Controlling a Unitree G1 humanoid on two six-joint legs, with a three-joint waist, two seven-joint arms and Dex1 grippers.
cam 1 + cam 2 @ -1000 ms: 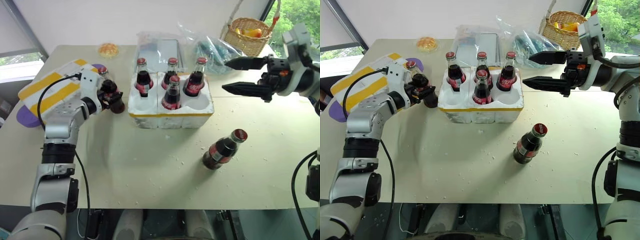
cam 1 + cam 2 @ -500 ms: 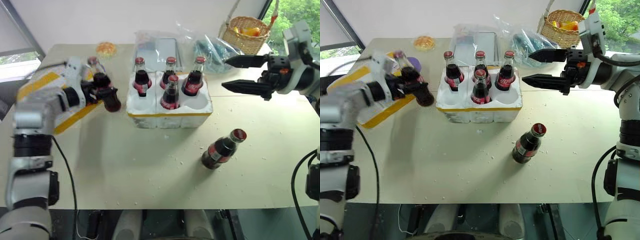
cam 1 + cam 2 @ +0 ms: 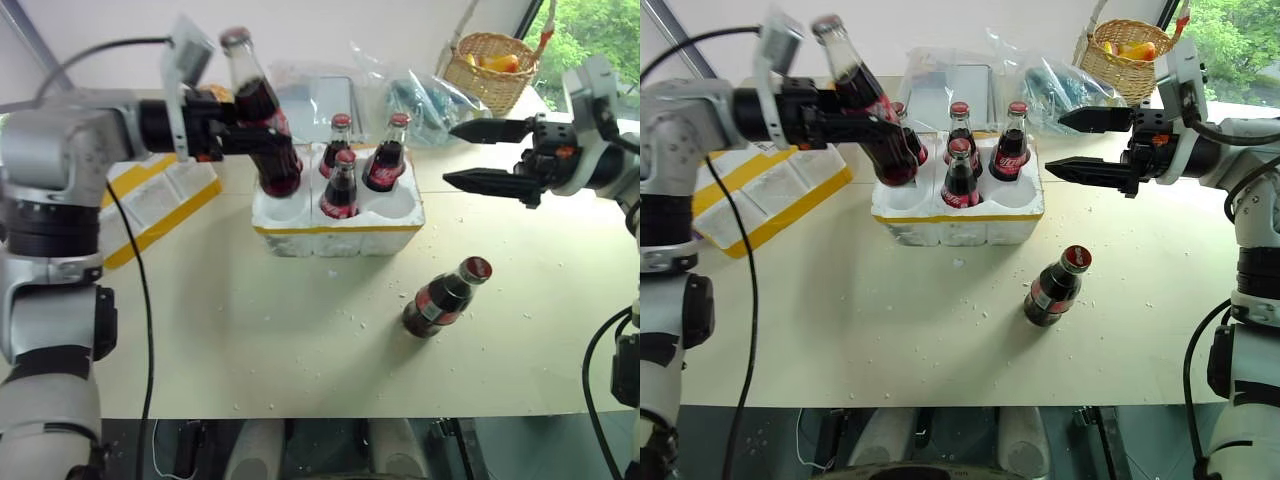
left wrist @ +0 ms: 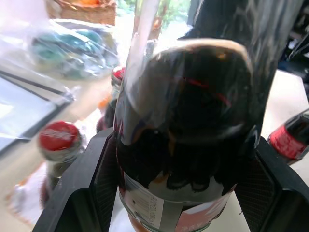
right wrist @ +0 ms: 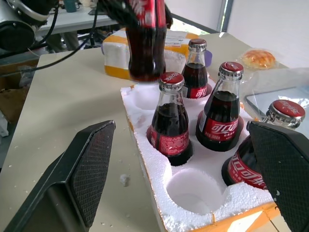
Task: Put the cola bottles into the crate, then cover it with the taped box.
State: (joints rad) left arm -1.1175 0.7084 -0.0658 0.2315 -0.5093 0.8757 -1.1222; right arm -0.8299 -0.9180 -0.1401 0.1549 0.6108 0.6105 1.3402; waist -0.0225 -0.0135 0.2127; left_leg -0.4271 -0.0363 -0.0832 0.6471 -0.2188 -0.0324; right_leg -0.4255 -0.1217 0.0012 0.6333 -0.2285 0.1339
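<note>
crumbs on beige table [image 3: 300, 360] by window [image 3: 590, 35]

- One cola bottle [image 3: 262, 135] hangs tilted in the left claw [image 3: 245, 140], its base above the crate's near-left well.
- Four bottles [image 3: 341, 186] stand upright in the white foam crate [image 3: 340, 228].
- Another bottle [image 3: 443, 296] stands on the surface, near the crate's right corner.
- The taped box [image 3: 160, 205], white with yellow bands, lies left of the crate.

head stereo pair high above the table [image 3: 300, 340], wrist views close in, all sharing the crate [image 5: 203, 193]
</note>
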